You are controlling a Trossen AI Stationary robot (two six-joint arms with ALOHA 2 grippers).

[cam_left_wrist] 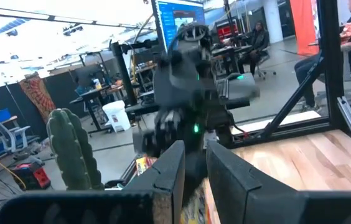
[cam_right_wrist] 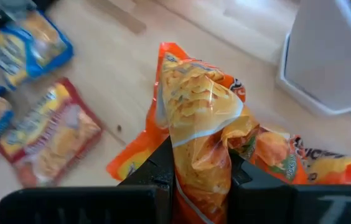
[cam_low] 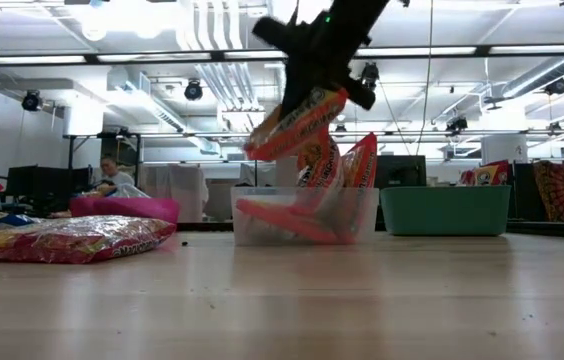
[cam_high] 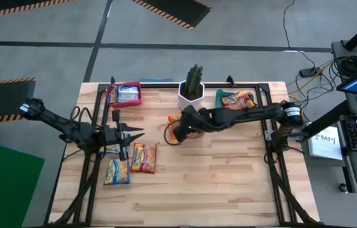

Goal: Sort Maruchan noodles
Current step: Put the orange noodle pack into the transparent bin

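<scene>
My right gripper (cam_high: 178, 128) hangs over the table's middle, shut on an orange noodle packet (cam_low: 295, 125). Below it stands a clear bin (cam_low: 258, 212) holding more orange packets (cam_low: 360, 160) on edge. My left gripper (cam_high: 133, 135) hovers nearly shut near the table's left side, pointing right, touching nothing. Beside it a red-orange packet (cam_high: 144, 157) and a yellow-and-blue packet (cam_high: 116, 171) lie flat; another (cam_high: 107, 149) lies partly under the arm. A red bin (cam_high: 125, 94) holds yellow-and-blue packets, and a teal bin (cam_high: 238, 99) holds red-orange ones. My right gripper pinches the orange packet between its two fingers at one end (cam_right_wrist: 199, 163), where the plastic is bowed and creased. The fingers come from above, slanting down toward the table's left. The packet is lifted clear and tilted, its free end (cam_low: 262, 145) over the clear bin.
A cactus in a white pot (cam_high: 192, 88) stands at the far edge between the red and teal bins, just beyond my right gripper. Black frame rails (cam_high: 273, 149) run along both table sides. Bare wood (cam_high: 216, 183) spreads over the near half.
</scene>
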